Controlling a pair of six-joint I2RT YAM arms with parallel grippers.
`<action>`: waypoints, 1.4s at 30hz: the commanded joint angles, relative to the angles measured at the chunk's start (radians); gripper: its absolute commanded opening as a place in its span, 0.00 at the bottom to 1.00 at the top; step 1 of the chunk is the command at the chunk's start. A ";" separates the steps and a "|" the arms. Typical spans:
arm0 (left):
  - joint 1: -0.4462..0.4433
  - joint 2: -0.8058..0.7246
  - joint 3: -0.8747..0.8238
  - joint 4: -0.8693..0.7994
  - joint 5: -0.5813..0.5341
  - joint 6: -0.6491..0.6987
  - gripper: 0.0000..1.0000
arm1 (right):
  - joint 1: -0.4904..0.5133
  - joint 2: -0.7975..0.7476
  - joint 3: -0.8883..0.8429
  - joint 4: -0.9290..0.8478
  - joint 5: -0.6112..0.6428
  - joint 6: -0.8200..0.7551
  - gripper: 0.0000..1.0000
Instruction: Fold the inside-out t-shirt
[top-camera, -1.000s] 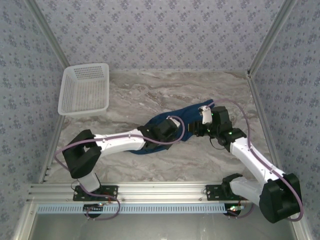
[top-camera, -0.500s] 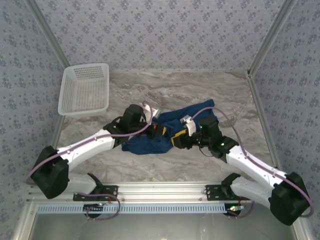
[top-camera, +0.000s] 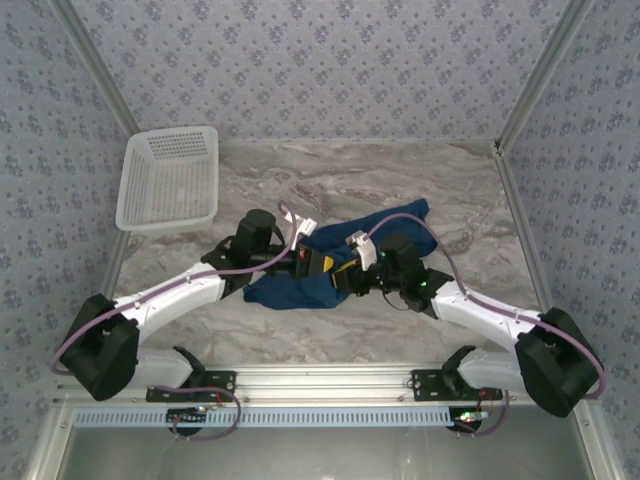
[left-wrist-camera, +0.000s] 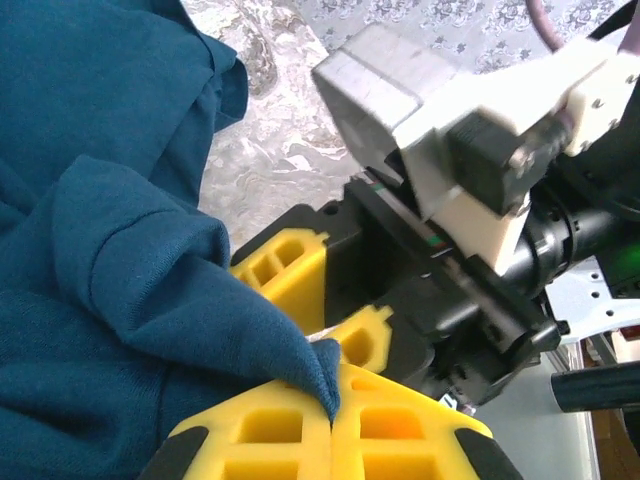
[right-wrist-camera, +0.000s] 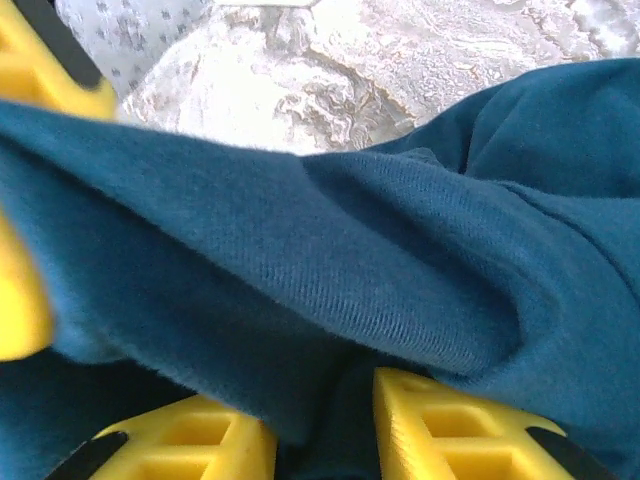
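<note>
The inside-out t-shirt lies bunched in a dark blue heap mid-table, one part trailing toward the back right. My left gripper comes at it from the left. In the left wrist view its yellow fingers are shut on a pointed fold of the t-shirt. My right gripper meets it from the right, almost touching the left one. In the right wrist view my right gripper has a thick fold of the t-shirt packed between its narrowly parted yellow fingers.
A white lattice basket stands at the back left corner of the marble table. Patterned walls close in the table on three sides. The right arm's black and white wrist looms close in front of the left gripper.
The left arm has risen and shut on a fold. The right gripper has moved left and nearer, meeting it. The shirt is bunched tighter.
</note>
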 joint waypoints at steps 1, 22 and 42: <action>0.014 -0.033 -0.002 0.016 0.003 0.001 0.00 | 0.005 0.000 0.054 0.000 0.028 -0.027 0.13; 0.011 -0.236 -0.036 -0.285 -0.499 0.108 0.70 | -0.054 -0.100 0.061 0.078 -0.215 0.158 0.00; -0.097 -0.075 0.120 -0.316 -0.349 0.300 0.27 | -0.055 -0.117 0.033 0.071 -0.212 0.137 0.00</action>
